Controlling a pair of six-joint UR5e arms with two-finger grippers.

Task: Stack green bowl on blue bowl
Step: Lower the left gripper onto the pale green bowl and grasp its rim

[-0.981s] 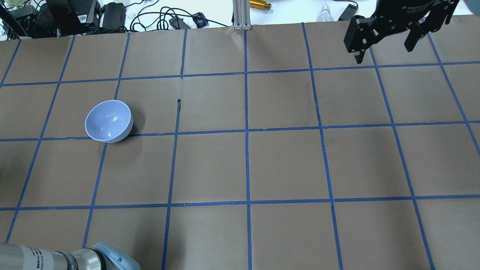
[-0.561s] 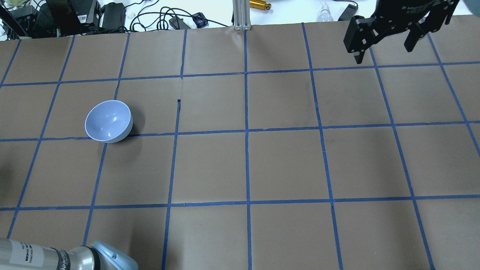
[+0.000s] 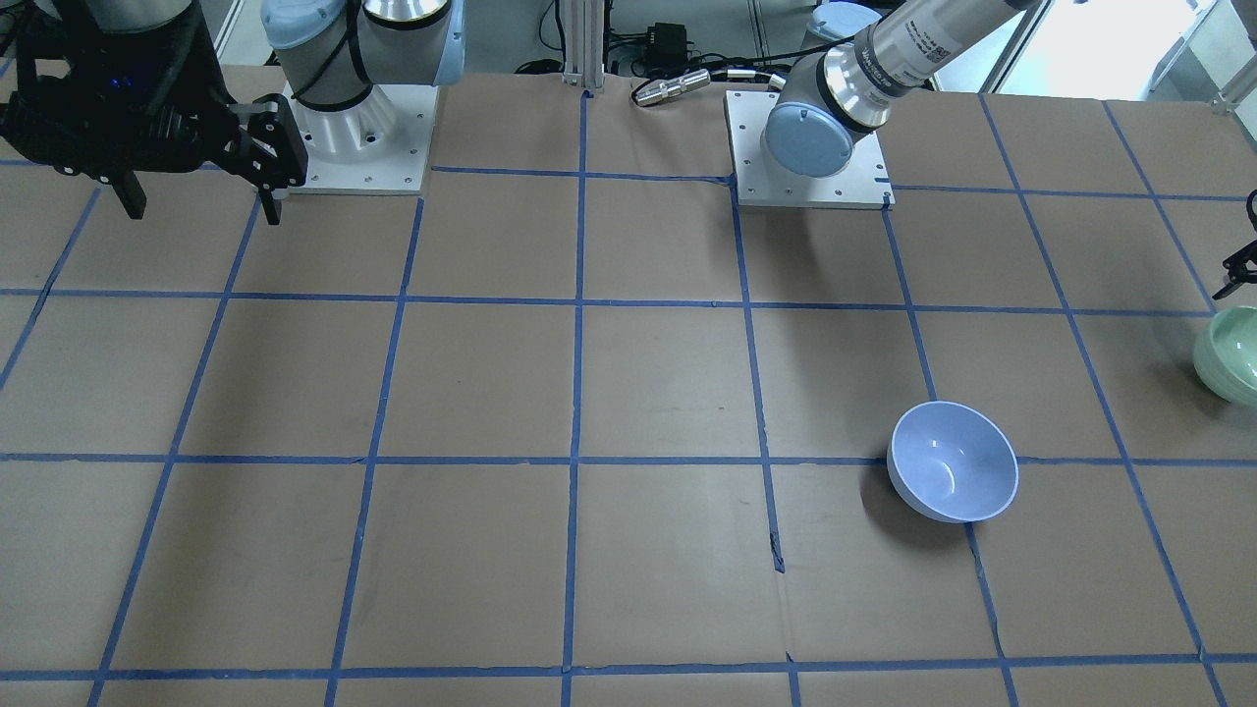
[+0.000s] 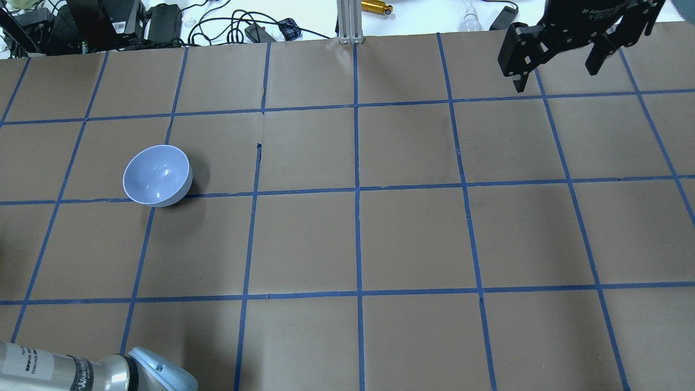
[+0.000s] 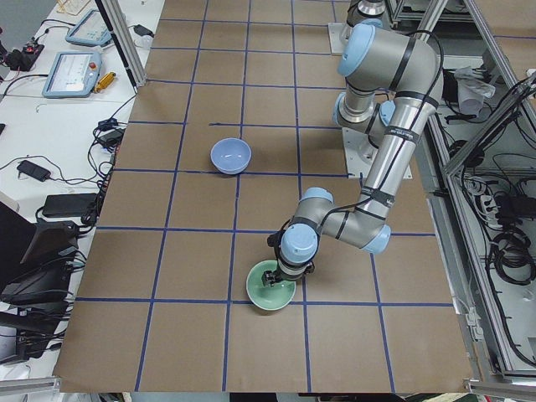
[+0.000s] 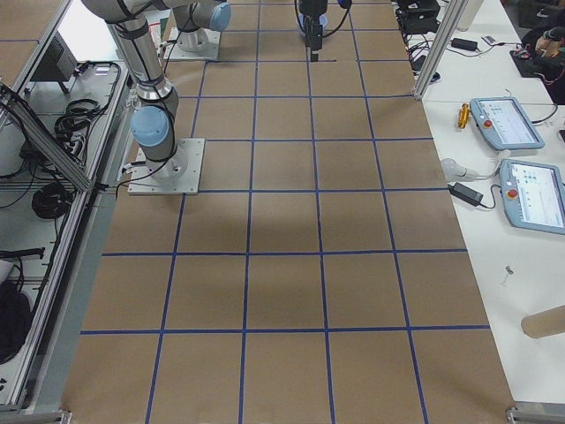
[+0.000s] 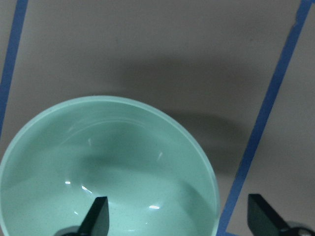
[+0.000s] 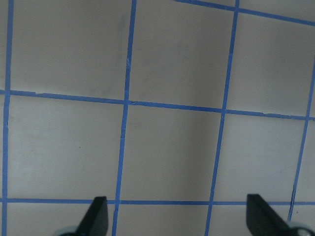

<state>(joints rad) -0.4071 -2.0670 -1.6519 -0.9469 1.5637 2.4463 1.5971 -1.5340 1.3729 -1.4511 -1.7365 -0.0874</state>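
Note:
The green bowl [image 7: 108,167] stands upright at the table's left end, seen at the right edge of the front view [image 3: 1232,353] and in the left side view [image 5: 272,289]; it is out of the overhead view. My left gripper [image 7: 179,219] is open just above it, one finger [image 7: 98,216] over the inside and the other [image 7: 261,216] outside the rim. The blue bowl [image 4: 157,175] stands upright and empty, apart from it [image 3: 953,473]. My right gripper [image 4: 559,65] is open and empty, high over the far right corner.
Brown paper with a blue tape grid [image 4: 357,190] covers the table. Cables and boxes [image 4: 163,21] lie beyond the far edge. The two arm bases [image 3: 363,128] stand on the robot's side. Tablets [image 6: 521,159] lie on a side bench.
The left arm's elbow at the overhead view's bottom left has slid a little up and left. The blue bowl and the right arm have not moved.

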